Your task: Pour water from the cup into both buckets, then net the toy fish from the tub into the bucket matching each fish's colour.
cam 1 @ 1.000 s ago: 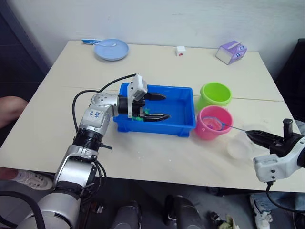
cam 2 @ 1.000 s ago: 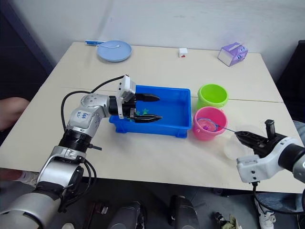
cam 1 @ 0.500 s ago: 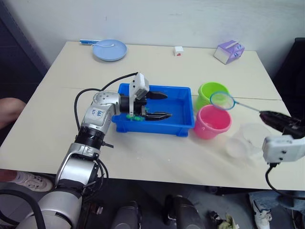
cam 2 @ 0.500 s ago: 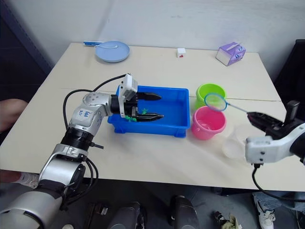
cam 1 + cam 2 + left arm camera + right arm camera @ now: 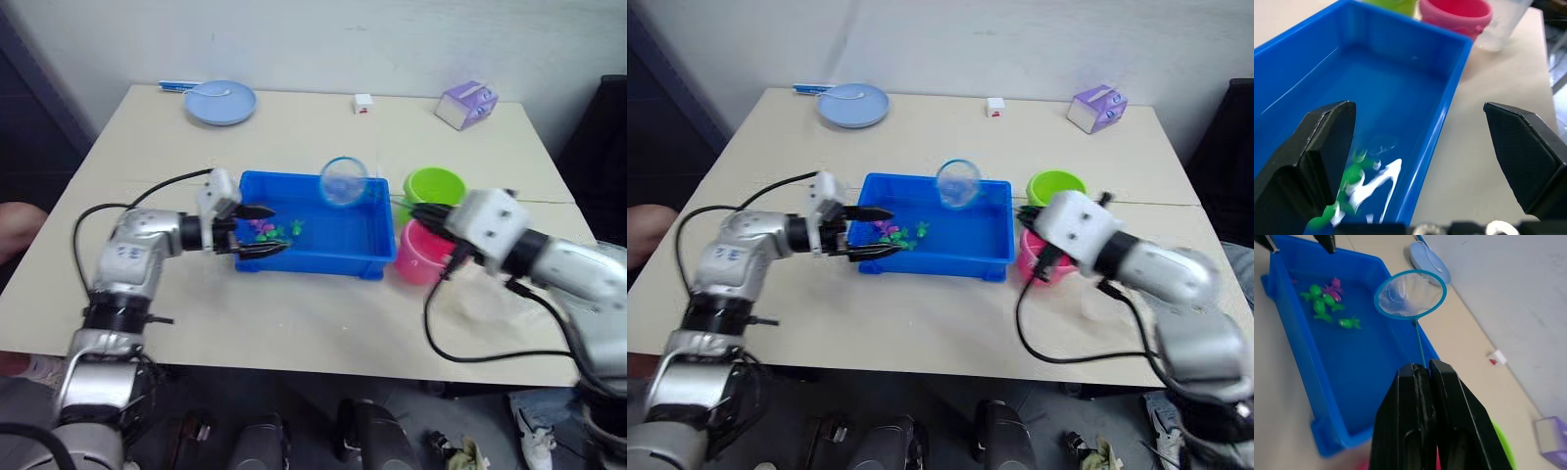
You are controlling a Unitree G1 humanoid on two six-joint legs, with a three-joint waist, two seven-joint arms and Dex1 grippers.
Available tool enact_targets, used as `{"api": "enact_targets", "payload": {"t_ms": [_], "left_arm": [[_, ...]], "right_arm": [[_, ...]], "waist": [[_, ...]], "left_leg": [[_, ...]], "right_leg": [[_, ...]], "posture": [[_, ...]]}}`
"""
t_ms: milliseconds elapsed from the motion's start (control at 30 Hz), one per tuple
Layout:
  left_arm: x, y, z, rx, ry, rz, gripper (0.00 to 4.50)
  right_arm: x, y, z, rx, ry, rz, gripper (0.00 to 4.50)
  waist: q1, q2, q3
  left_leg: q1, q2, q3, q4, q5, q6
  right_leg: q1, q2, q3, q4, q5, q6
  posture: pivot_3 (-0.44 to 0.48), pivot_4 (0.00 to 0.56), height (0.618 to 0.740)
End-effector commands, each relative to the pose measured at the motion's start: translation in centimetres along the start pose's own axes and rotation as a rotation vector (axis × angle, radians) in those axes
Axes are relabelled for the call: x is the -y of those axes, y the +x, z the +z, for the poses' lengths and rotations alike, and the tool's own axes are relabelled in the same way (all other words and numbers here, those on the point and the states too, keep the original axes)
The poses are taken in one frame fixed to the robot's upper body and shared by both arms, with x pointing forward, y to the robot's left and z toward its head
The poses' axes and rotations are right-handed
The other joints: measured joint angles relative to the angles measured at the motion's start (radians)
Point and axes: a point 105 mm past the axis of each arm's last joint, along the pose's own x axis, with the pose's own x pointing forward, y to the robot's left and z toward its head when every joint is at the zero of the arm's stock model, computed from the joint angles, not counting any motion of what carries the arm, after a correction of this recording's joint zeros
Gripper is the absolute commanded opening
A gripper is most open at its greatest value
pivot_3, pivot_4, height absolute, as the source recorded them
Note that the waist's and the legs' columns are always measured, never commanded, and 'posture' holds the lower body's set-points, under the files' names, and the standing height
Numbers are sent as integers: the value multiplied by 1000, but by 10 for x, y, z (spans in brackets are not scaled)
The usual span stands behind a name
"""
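So the right gripper has its two black fingers pinched tight on the thin wire handle of the small round net with the teal hoop, and the hoop hangs over the far side of the shallow bright blue plastic tub. The net looks super light, but that long skinny handle is held way back at its end, so I'd guess the hoop wobbles and flexes a lot. Gripping closer to the hoop would be steadier, though then the fingers get wet.

The tiny green and magenta plastic toy fish sit clustered in the water at the tub's left end, right by the left gripper, whose fingers are spread wide at that end of the tub, one over the water and one outside the near wall. Fish that small are probably slippery and drift away when nudged, so scooping from underneath beats chasing them.

The pink plastic bucket and lime green plastic bucket stand just beside the tub's right end.
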Motion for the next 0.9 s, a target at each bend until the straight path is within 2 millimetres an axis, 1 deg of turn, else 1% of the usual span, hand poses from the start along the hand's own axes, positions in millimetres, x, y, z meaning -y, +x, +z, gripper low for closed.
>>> {"api": "enact_targets", "payload": {"t_ms": [33,67,233,367,500,567,667,833,900], "left_arm": [[-4,-27,6,1,22,107,4500],[-5,-35,4,-7,15,138,4500],[-4,-56,1,-41,3,220,4500],[-3,-66,2,-60,4,261,4500],[0,-69,4,-65,3,273,4500],[0,-70,6,-65,3,276,4500],[0,-71,7,-65,3,284,4500],[-1,-72,6,-70,0,289,4500],[-2,-71,6,-71,-2,287,4500]], "right_arm": [[-8,27,4,32,50,35,756],[-14,37,3,34,62,63,756],[-34,64,-4,36,85,144,756],[-49,79,-6,46,88,204,756],[-55,88,-8,49,94,221,756],[-56,90,-10,44,98,222,756],[-52,92,-18,17,88,205,756],[-38,87,-27,-24,56,162,756],[-27,83,-32,-48,30,128,756]], "waist": [[-3,0,0],[-2,0,0],[0,0,0],[-4,0,0],[-5,0,0],[-5,0,0],[-5,0,0],[-6,0,0],[-6,0,0]], "left_leg": [[0,0,0,0,0,0],[0,0,0,0,0,0],[-1,0,-2,0,0,0],[-1,-1,-2,0,0,0],[-1,0,-2,0,0,0],[-1,0,-2,0,0,0],[-1,0,-2,0,0,0],[-1,0,-2,-1,0,0],[-1,0,-2,-1,0,0]], "right_leg": [[0,0,0,0,0,0],[0,0,0,0,0,0],[0,-1,-1,-1,0,0],[0,-1,-1,-1,0,0],[0,-1,-1,-1,0,0],[0,-1,-1,-1,0,0],[0,-1,-1,-1,0,0],[0,-1,-1,-1,0,0],[0,-1,-1,-1,0,0]], "posture": [[0,150,739],[0,150,739],[0,150,739],[0,150,739],[0,150,739],[0,150,739],[0,150,739],[0,150,739],[0,150,739]]}}
